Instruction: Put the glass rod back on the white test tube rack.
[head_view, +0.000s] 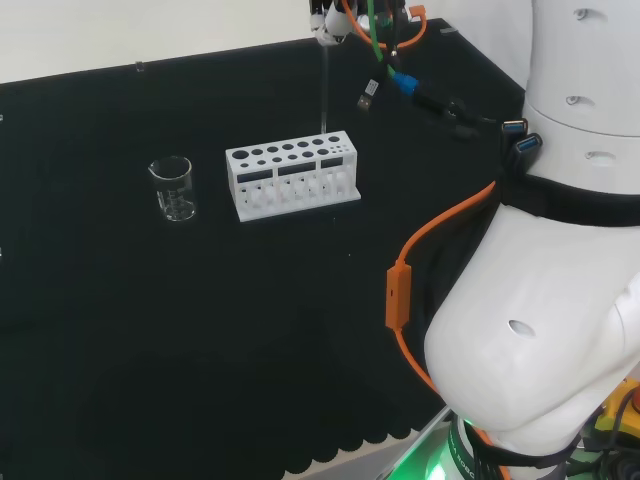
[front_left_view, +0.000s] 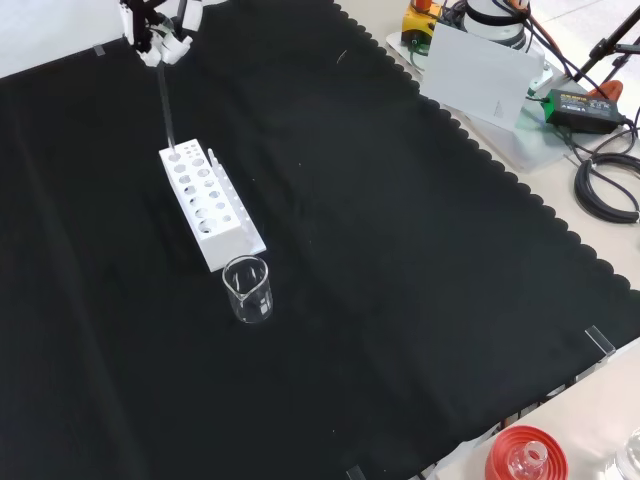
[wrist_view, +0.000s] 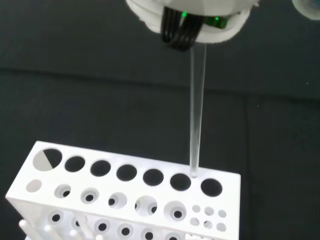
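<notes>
The hand pinches one glass rod upright, its tip at a hole of the one white test tube rack. One glass beaker stands just beside the rack.

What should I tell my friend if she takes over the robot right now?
Hand: shut on the glass rod, holding it upright by its top end.
Rod: its lower tip is at the top of the white rack, by the holes near one end; whether it sits in a hole is unclear.
Beaker: on the cloth beside the rack, untouched.
Done: rod brought over the rack.
Left: lower it into a hole, let go.
</notes>
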